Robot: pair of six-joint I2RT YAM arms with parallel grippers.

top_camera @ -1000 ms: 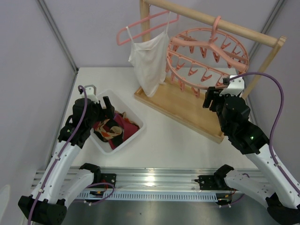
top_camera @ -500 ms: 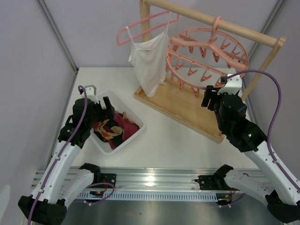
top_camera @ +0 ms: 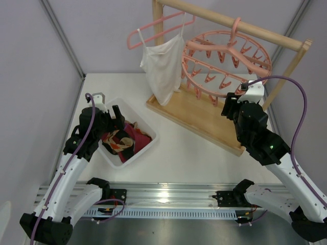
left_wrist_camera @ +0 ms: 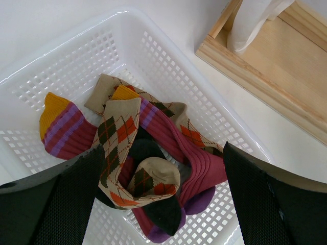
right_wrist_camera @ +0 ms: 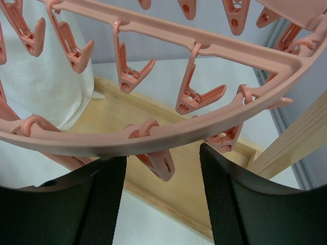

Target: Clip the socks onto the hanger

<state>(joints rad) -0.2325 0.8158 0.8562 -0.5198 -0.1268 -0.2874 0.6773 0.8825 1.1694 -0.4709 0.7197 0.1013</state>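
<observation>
The socks (top_camera: 122, 140) lie in a heap in a white basket (top_camera: 141, 151): tan argyle (left_wrist_camera: 115, 132), maroon-red (left_wrist_camera: 191, 163), purple and black pieces tangled together. My left gripper (left_wrist_camera: 163, 153) hovers open well above the heap, a finger on each side and nothing held; from above the left gripper (top_camera: 115, 121) is over the basket's back half. The round pink hanger (top_camera: 225, 56) hangs from the wooden rod. My right gripper (right_wrist_camera: 162, 158) is raised under its outer ring (right_wrist_camera: 179, 132), open, its fingers flanking one dangling clip (right_wrist_camera: 157, 163) without touching it.
A white camisole (top_camera: 161, 66) on a thin pink coat hanger (top_camera: 153, 28) hangs left of the round one. The rack's wooden base (top_camera: 199, 115) lies under both, with an upright post (top_camera: 288, 69) just right of my right arm (top_camera: 255, 132).
My right gripper has stayed under the hanger's ring, and its jaws have narrowed a little around the clip. The left arm and the socks have stayed still.
</observation>
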